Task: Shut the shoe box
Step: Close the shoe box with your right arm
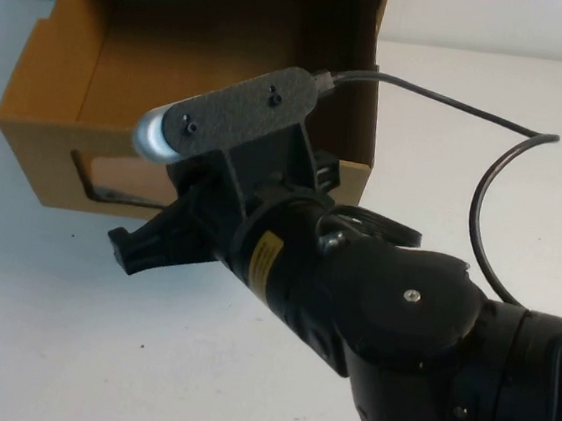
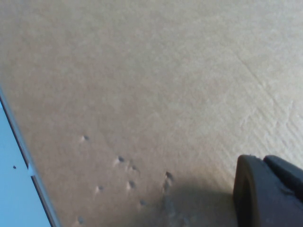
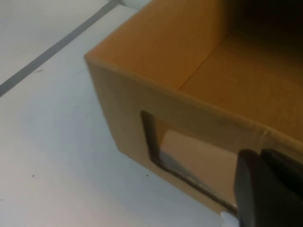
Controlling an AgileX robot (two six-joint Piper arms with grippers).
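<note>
My left gripper (image 2: 267,189) does not show in the high view; its wrist camera sees only two dark fingertips close against a flat brown cardboard face with small dents, a strip of pale surface running along that face's edge. I cannot tell how wide those fingers stand or whether they touch the cardboard.

The brown cardboard drawer-style shoe box (image 1: 50,161) sits on the white table (image 1: 65,349) toward the left and far side in the high view, its top open and its inside bare cardboard. Its front panel faces me, with a dark-edged window (image 1: 113,181) cut low in it.

My right gripper (image 1: 146,247) hangs just in front of that panel, near the window, at the end of my black right arm (image 1: 400,324), which reaches in from the right. From its wrist camera, two dark fingertips lie over the panel's lower part beside the window (image 3: 189,161), and a small white tab (image 3: 228,218) peeks out below. I cannot tell its opening, nor whether it touches the panel.

A black cable (image 1: 495,183) loops over the bare table on the right. Bare table also lies before and left of the box.
</note>
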